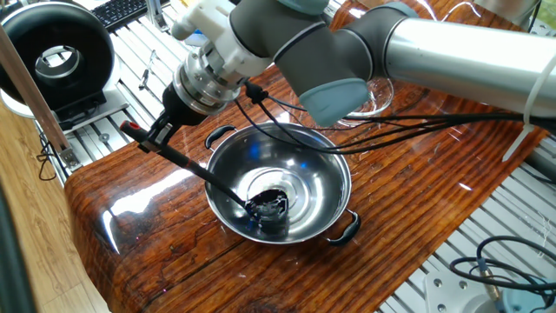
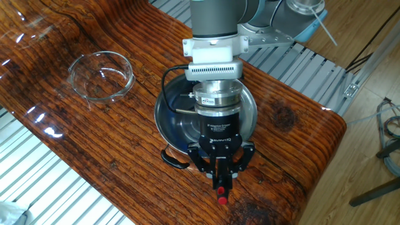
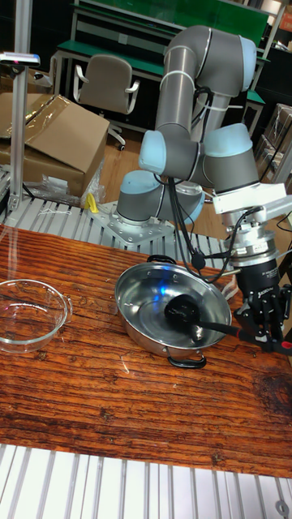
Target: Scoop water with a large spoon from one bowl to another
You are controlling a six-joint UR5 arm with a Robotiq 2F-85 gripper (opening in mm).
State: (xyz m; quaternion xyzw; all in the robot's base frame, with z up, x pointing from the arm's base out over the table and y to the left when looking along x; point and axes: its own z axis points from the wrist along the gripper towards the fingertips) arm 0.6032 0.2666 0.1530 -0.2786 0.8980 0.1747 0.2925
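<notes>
The large spoon (image 1: 195, 167) is a black ladle whose head (image 3: 182, 310) rests low in the middle of the steel bowl (image 1: 334, 165). Water (image 1: 280, 202) ripples and glints around the head. My gripper (image 1: 155, 137) is shut on the handle's outer end, just outside the bowl's rim, with a red tip (image 2: 220, 200) sticking out past the fingers. In the other fixed view the arm hides most of the steel bowl (image 2: 161, 119). The small clear glass bowl (image 2: 101, 75) stands apart on the wooden table (image 2: 75, 144); in the tall view the glass bowl (image 3: 28, 312) is at the far left.
A black ring-shaped device (image 1: 61, 56) and a keyboard (image 1: 122, 10) lie beyond the table's rounded end. Cables (image 1: 400, 117) hang from the arm over the table. Slatted metal framing (image 2: 50, 181) surrounds the tabletop. A cardboard box (image 3: 57, 138) and chair sit behind.
</notes>
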